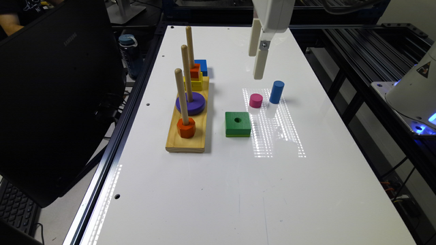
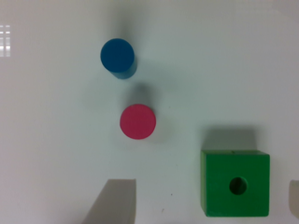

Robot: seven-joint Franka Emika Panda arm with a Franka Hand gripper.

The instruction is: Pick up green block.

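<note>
On the white counter (image 1: 218,190) in the exterior view, your green block (image 1: 237,124) lies flat with its round centre hole facing up, between the wooden peg board (image 1: 201,119) on the exterior view's left and the pink cylinder (image 1: 255,100), which stands just beside its far corner but apart from it; the blue cylinder (image 1: 276,92) stands a little beyond that; the pincer (image 1: 257,54) hangs well above the counter, over the stretch by the green block and the pink cylinder, grasping nothing.

From the wrist view you look straight down: the green block (image 2: 235,183) sits square and untilted, the pink cylinder (image 2: 138,122) and blue cylinder (image 2: 117,55) clear of it; two pale fingertips (image 2: 114,200) enter at one edge, set wide apart, so the pincer is released, and the block lies between them.

Judge the block as painted wood: light, rigid, not fragile, its flat sides perhaps a little slick; take it across two opposite side faces, low on the walls and centred on the hole, choosing the pair that keeps a finger away from the pink cylinder.
</note>
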